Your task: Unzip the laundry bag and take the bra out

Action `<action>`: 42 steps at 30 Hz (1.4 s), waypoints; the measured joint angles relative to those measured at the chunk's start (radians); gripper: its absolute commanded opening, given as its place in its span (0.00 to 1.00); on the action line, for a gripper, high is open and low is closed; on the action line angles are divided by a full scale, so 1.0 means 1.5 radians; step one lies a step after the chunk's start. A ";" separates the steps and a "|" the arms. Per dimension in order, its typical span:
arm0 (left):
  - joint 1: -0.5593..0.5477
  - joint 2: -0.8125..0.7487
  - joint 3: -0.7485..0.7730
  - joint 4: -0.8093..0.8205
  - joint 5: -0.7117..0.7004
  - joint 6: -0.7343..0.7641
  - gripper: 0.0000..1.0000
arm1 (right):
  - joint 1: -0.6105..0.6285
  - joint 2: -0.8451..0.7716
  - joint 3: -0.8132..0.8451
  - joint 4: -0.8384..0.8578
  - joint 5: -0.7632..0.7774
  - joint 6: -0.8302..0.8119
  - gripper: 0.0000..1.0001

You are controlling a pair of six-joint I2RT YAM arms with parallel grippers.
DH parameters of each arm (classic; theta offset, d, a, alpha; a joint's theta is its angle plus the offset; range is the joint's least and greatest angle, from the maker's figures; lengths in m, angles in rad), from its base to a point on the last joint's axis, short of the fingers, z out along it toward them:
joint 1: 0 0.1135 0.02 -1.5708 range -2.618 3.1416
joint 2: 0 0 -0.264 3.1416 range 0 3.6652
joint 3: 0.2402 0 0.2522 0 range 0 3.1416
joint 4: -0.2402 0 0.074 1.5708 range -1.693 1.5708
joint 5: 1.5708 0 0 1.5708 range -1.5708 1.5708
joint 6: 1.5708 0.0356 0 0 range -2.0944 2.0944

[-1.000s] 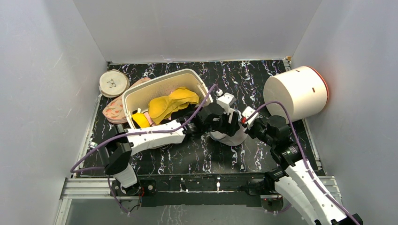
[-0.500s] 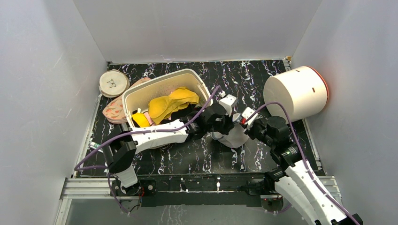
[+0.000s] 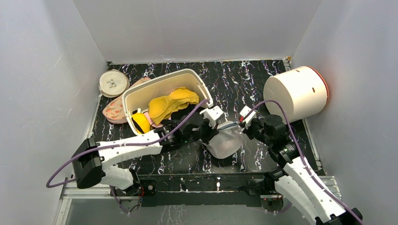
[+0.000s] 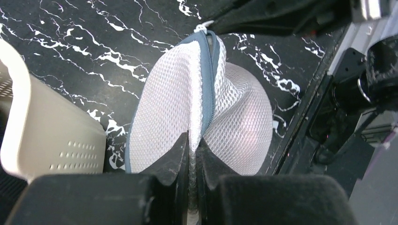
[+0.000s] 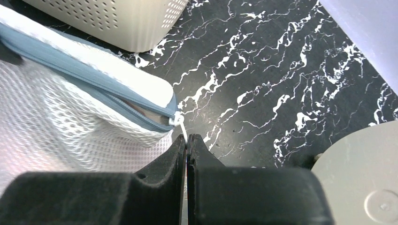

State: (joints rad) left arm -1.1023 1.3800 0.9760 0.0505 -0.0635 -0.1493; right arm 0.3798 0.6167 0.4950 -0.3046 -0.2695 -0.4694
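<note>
Laundry bag (image 3: 226, 143) is held between the two arms, low over the worktop (image 3: 244, 84) and near the basket (image 3: 159, 84). Its mesh beside the zip (image 4: 209, 84) is pinched by the closed left pincer (image 4: 192, 150), and the white zip pull (image 5: 180, 124) is clamped by the closed right pincer (image 5: 187, 140). The zip is seen open beside the pull, so unzipping is judged under way. A pink tint, taken for the bra (image 4: 251, 124), is seen through the mesh; its removal is not yet done.
</note>
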 measured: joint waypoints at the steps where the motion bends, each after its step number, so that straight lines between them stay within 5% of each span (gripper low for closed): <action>1: 0.000 -0.013 -0.013 0.009 0.005 0.011 0.00 | 0.001 0.004 0.000 0.001 -0.003 0.000 0.00; 4: 0.000 -0.057 -0.068 0.045 0.011 0.042 0.00 | 0.003 0.013 0.000 0.001 -0.021 0.000 0.00; 7: 0.000 -0.067 -0.086 0.060 0.003 0.053 0.11 | 0.004 0.013 0.000 0.001 -0.035 -0.001 0.00; 16: 0.001 -0.008 -0.011 0.031 -0.019 0.004 0.60 | -0.005 0.009 0.000 0.001 -0.023 -0.018 0.00; 30: 0.014 0.129 0.164 -0.008 -0.011 -0.098 0.63 | -0.006 -0.033 0.000 0.001 -0.003 -0.020 0.00; 42: 0.025 0.190 0.184 -0.019 0.070 -0.197 0.82 | -0.006 -0.050 0.000 0.001 0.006 -0.020 0.00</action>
State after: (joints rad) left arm -1.0649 1.6657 1.2518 0.0216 0.0418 -0.4442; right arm 0.3710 0.5415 0.4950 -0.3038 -0.2604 -0.4992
